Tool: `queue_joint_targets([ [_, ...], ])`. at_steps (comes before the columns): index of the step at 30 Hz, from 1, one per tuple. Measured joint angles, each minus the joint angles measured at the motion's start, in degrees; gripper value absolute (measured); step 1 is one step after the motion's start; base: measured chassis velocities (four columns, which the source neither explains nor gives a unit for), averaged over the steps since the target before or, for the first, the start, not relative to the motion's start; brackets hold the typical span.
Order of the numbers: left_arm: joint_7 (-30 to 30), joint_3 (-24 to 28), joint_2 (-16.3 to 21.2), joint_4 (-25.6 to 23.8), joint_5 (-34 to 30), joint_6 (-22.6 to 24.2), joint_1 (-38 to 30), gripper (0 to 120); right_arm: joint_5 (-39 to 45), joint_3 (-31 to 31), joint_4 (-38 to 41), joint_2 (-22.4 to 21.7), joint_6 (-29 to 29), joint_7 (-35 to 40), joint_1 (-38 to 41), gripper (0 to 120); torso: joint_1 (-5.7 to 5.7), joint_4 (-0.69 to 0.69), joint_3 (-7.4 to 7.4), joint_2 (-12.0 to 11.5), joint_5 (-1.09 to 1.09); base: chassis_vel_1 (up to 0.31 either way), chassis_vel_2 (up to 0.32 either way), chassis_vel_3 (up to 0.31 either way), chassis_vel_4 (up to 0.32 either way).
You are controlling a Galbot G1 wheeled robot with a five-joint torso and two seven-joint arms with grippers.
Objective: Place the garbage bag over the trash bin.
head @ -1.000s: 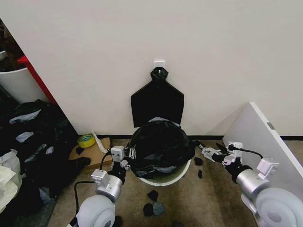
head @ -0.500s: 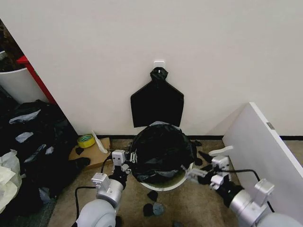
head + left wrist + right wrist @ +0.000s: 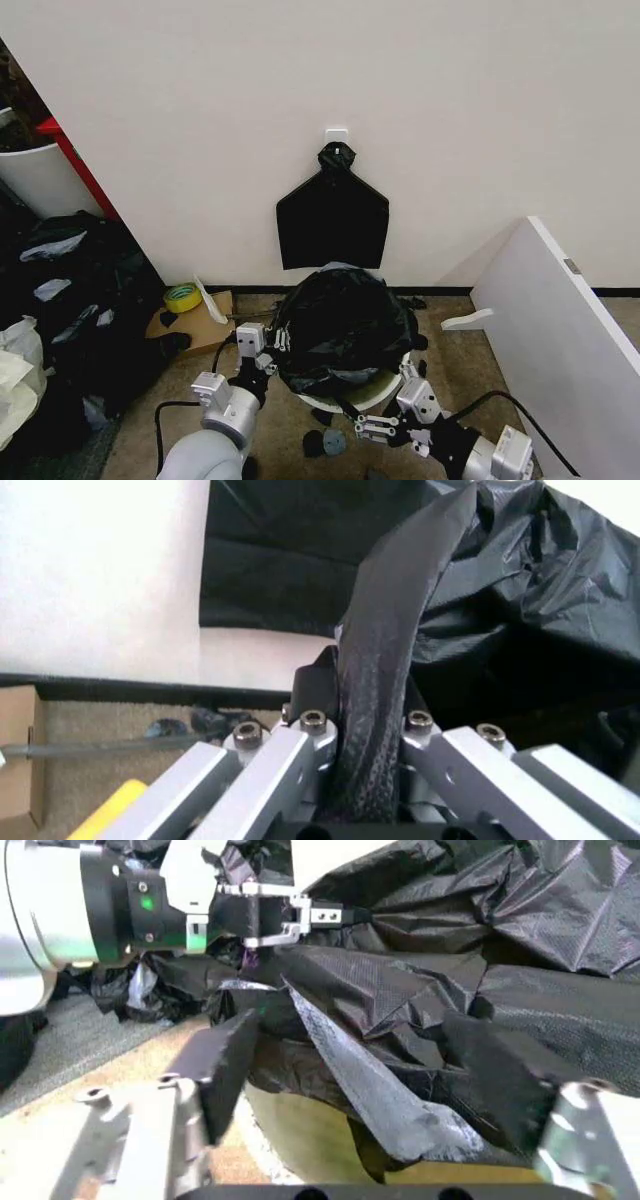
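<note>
The black garbage bag [image 3: 343, 322] lies crumpled over the top of the white trash bin [image 3: 377, 386], whose rim shows below it at the front. At the bin's left side my left gripper [image 3: 276, 340] is shut on a fold of the bag's edge [image 3: 372, 667], clamped between the metal fingers [image 3: 300, 746]. My right gripper [image 3: 375, 408] is low in front of the bin and open. In the right wrist view its black pads [image 3: 228, 1063] stand wide apart on either side of a hanging flap of the bag [image 3: 380, 1102], above the bin's pale wall [image 3: 305, 1151].
A flat black bundle [image 3: 332, 215] hangs on the wall behind the bin. A white board [image 3: 560, 320] leans at the right. At the left are a heap of dark bags [image 3: 70, 300], a yellow tape roll [image 3: 182, 297] and cardboard [image 3: 205, 335]. Black scraps [image 3: 325, 440] lie on the floor.
My right arm has swung from the bin's right side round to its front. The bag has been pulled a little further over the rim. The left gripper has kept its hold.
</note>
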Motion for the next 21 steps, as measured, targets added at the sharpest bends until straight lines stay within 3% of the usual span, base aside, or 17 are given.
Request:
queue_joint_targets([
  [18,0.1,0.1,-0.3,-0.7,-0.2,0.2,0.4,4,-1.7,-1.2,-1.7,-1.3,0.1,-0.9,0.6,0,0.01,0.00,0.00,0.0,0.00,0.000,0.000,0.000,0.000],
  [21,0.1,0.1,-0.4,-0.7,-0.2,0.2,0.6,4,-1.9,-1.3,-1.8,-1.6,0.1,-0.9,0.7,0,0.01,0.00,0.00,0.0,0.01,0.000,0.000,0.000,0.000],
])
